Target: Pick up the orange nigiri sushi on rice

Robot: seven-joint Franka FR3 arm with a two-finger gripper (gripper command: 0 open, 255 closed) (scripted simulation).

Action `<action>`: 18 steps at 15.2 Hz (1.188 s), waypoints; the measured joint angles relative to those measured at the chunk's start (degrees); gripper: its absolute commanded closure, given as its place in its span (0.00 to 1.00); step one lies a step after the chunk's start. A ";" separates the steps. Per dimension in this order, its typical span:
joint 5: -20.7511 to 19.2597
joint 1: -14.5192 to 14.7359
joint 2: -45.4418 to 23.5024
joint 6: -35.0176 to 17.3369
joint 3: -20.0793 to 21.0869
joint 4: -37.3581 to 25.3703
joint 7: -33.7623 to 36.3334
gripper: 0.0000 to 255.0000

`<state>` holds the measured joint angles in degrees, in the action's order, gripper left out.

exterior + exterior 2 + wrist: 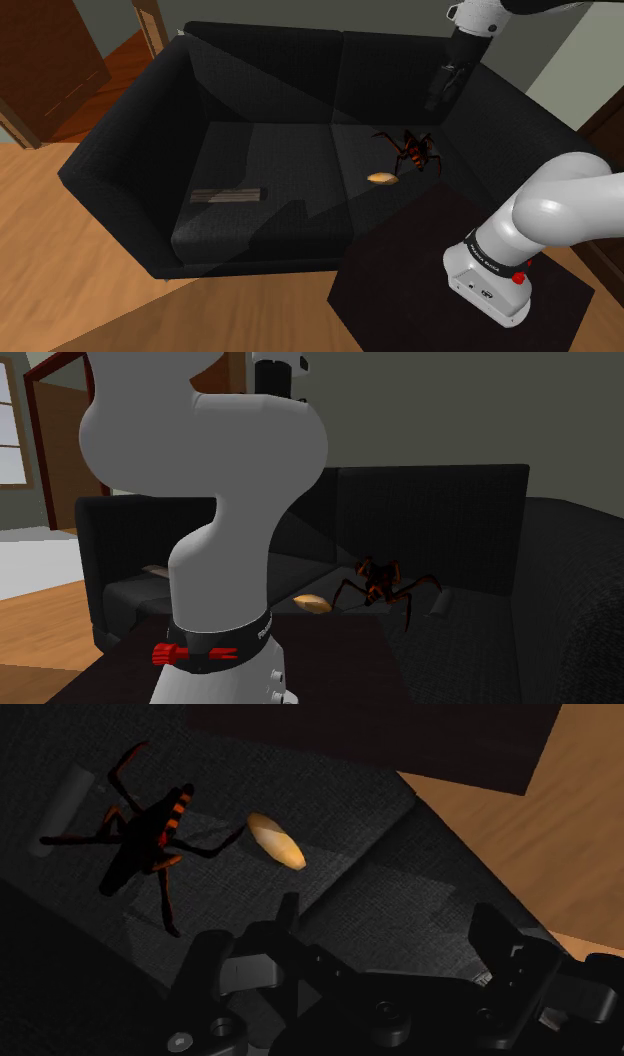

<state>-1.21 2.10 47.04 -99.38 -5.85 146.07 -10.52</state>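
Tool [392, 922]: nearest the wrist camera, its two black fingers [289, 916] stand apart with nothing between them, so it is released. In the shoulder view the tool [437, 98] hangs over the sofa's backrest, well above the seat.
Orange nigiri sushi [276, 841]: a small oval piece, orange on top and paler along one side. It lies flat on the seat ahead of the fingers and well apart from them. In the shoulder view the sushi [381, 178] sits on the right-hand seat cushion, toward its front edge. In the second exterior view it [310, 602] shows just past the stand's far edge.
Spider [145, 839]: a black toy-like figure with orange stripes and long legs, just beside the sushi. One leg reaches close to it, but I cannot tell whether they touch. In the shoulder view the spider [412, 150] stands between the sushi and the backrest.
Sofa [270, 85]: black, with two seat cushions.
Striped slab [226, 195]: flat and dark, on the left-hand cushion in the shoulder view, well apart from the sushi.
Stand [400, 275]: a dark box against the sofa's front, carrying the white arm [560, 210].
Floor [60, 265]: wooden boards around the sofa.
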 measured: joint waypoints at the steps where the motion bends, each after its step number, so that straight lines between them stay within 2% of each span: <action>1: -0.59 0.13 -0.63 -1.64 -0.73 0.99 -1.52 0.00; 9: -4.99 1.33 -8.43 -19.16 -6.28 10.69 -12.96 0.00; 18: -6.88 4.29 -27.97 -42.40 -13.39 14.14 -26.87 0.00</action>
<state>-8.08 6.39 19.07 -141.78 -19.24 160.21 -37.38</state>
